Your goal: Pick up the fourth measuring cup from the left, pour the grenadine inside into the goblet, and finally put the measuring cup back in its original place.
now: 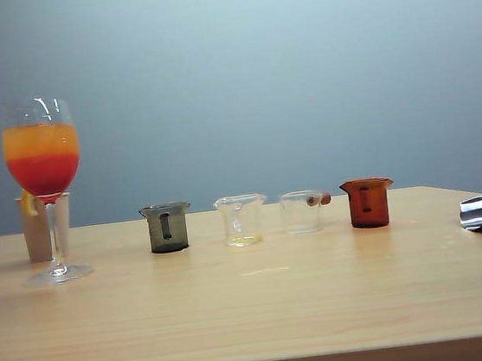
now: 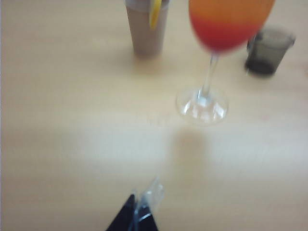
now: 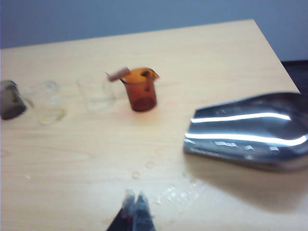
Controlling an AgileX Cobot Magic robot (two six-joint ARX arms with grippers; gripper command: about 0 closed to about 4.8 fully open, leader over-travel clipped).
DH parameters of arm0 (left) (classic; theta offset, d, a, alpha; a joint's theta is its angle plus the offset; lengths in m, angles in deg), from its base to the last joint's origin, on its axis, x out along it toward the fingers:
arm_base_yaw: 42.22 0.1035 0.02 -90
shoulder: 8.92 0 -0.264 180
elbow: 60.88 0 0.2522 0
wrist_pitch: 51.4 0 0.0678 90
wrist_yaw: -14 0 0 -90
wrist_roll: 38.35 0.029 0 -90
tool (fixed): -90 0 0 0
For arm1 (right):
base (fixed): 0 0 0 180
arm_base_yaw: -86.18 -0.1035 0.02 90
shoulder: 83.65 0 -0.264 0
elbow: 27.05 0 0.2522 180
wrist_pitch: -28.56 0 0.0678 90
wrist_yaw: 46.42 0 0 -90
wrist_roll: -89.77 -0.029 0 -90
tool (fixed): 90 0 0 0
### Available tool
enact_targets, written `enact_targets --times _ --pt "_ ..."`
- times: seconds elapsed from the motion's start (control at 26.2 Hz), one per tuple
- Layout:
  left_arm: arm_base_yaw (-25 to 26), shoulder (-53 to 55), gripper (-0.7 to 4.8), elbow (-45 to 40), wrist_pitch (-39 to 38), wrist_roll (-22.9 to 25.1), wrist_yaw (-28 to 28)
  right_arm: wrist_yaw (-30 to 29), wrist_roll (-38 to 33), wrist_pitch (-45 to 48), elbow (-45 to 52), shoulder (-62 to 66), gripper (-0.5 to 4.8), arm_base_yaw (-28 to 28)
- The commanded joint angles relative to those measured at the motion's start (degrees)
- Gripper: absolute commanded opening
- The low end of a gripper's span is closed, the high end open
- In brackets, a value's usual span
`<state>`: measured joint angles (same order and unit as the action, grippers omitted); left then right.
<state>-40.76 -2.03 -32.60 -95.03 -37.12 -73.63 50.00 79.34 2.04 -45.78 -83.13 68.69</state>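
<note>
The red-brown translucent measuring cup [image 1: 368,202] stands back in its row, the tall clear stemmed goblet [image 1: 43,159] holds a red layer, and both the left gripper [image 2: 139,216] and right gripper [image 3: 134,211] hang above the worktop [image 1: 255,301] with fingers closed and empty, so the task looks done.

Matt pale wood grain is being shown by the table [image 1: 256,309], and glossy mirror-like metal by the scoop [image 3: 248,130] beside the right gripper [image 3: 136,202].

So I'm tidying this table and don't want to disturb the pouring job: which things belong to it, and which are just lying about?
Part of the job:
- red-brown measuring cup, back in the row
- goblet, red layer under orange
- left gripper and right gripper, both away from the cups

Just lying about:
- grey cup
- two clear cups
- metal scoop
- beige tumbler
</note>
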Motion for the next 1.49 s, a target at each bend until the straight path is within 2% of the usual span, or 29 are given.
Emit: enact_targets --times 0.04,0.15,0.42,0.5,0.61,1.14,1.37,1.49 --pt "0.0 -2.9 -0.02 -6.0 -0.2 -0.2 0.0 0.0 0.4 2.7 2.4 0.3 -0.04 2.7" --pt "0.0 -5.2 -0.02 -10.0 5.7 -0.6 -0.1 -0.1 0.4 4.6 3.9 0.2 -0.04 5.5" --pt "0.0 -6.8 -0.02 -10.7 8.6 -0.6 0.3 -0.6 0.4 13.0 3.9 0.1 -0.04 10.4" --pt "0.0 -6.8 -0.02 -11.4 11.5 -0.6 0.3 -0.5 0.4 14.2 3.9 0.0 0.03 10.9" --pt "0.0 -6.8 -0.02 -14.2 20.2 -0.5 0.2 2.6 0.4 14.3 3.9 -0.2 1.0 10.9" --pt "0.0 -6.8 -0.02 -14.0 20.4 -0.6 0.3 2.7 0.4 13.9 3.9 -0.2 0.99 10.9" --pt "0.0 -6.8 -0.02 -14.0 20.4 -0.6 0.3 2.5 0.4 14.1 4.9 -0.4 0.99 14.2" --pt "0.0 -6.8 -0.02 -14.0 20.4 -0.6 0.2 2.5 0.4 11.0 4.9 -0.4 0.99 16.5"
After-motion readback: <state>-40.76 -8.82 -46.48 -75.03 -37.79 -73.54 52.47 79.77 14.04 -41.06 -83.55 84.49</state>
